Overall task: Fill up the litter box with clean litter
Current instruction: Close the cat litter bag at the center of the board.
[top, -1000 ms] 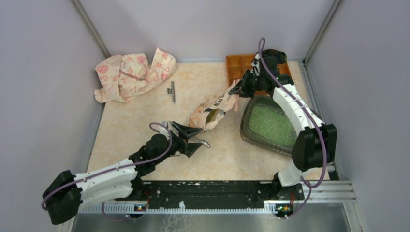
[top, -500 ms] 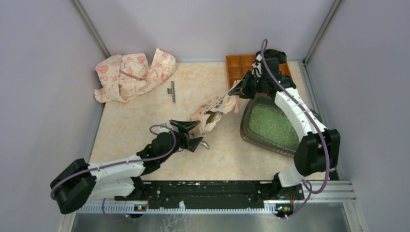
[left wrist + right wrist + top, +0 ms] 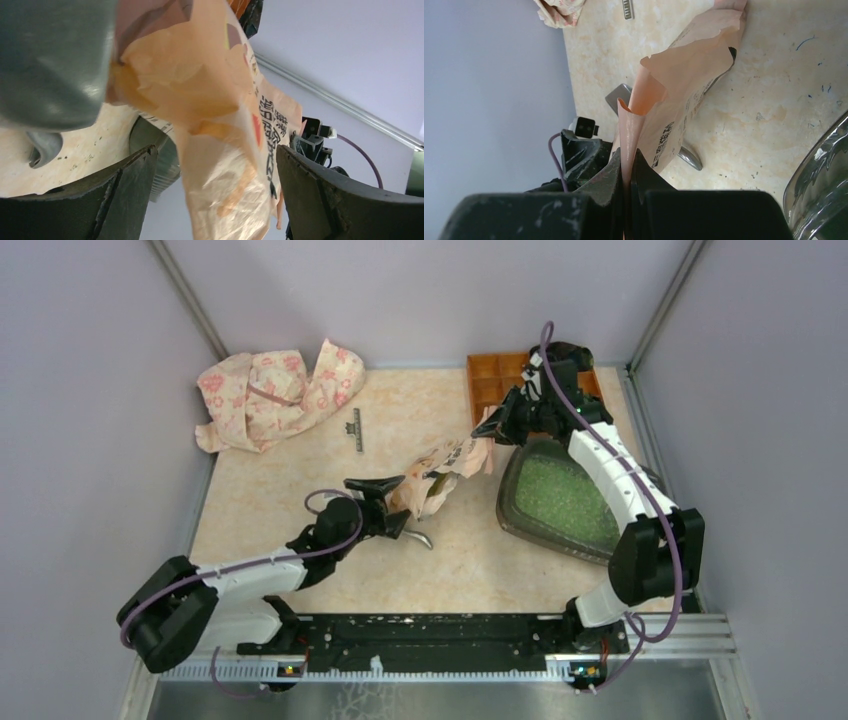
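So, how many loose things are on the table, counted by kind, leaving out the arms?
Pink printed bags: 2, the crumpled bag and the held bag in the right claw
Litter box: 1
Orange organiser: 1
Grey scoop: 1
Small dark strip: 1
Total: 6

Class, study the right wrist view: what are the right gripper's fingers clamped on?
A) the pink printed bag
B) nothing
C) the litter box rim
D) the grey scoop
A: the right gripper has its fingers shut on the pink printed bag, pinching its thin edge.
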